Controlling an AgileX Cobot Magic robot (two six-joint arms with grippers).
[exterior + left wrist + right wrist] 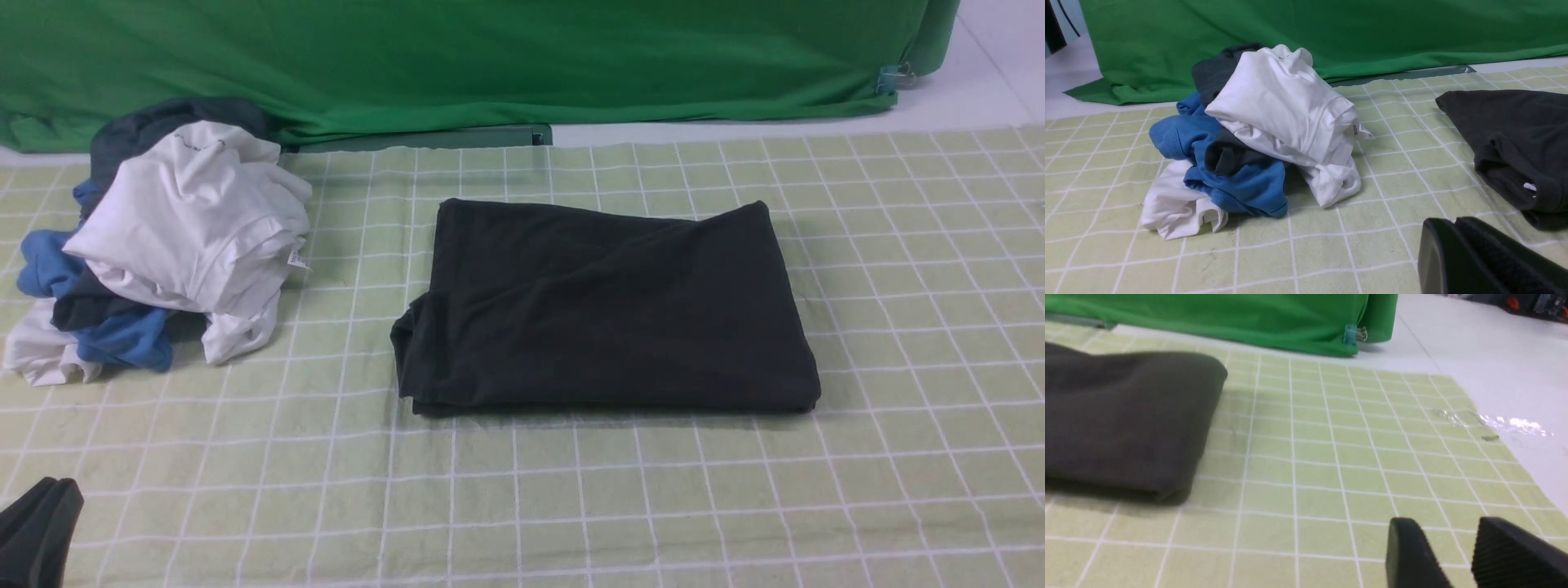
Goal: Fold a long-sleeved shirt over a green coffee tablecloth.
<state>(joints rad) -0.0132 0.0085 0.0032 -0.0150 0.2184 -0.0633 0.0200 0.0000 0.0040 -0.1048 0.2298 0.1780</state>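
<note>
The long-sleeved shirt lies folded into a black rectangle in the middle of the green coffee tablecloth, a pale green cloth with a white grid. No print shows on it. My left gripper is at the near left corner, shut with nothing in it, well apart from the shirt. In the left wrist view the shirt lies beyond the left gripper. My right gripper stands open over bare tablecloth, off to the side of the shirt; it does not show in the front view.
A heap of white, blue and dark garments sits at the far left of the cloth. Plain bright green fabric hangs along the back. The cloth's right edge meets a white surface with a scrap of clear plastic.
</note>
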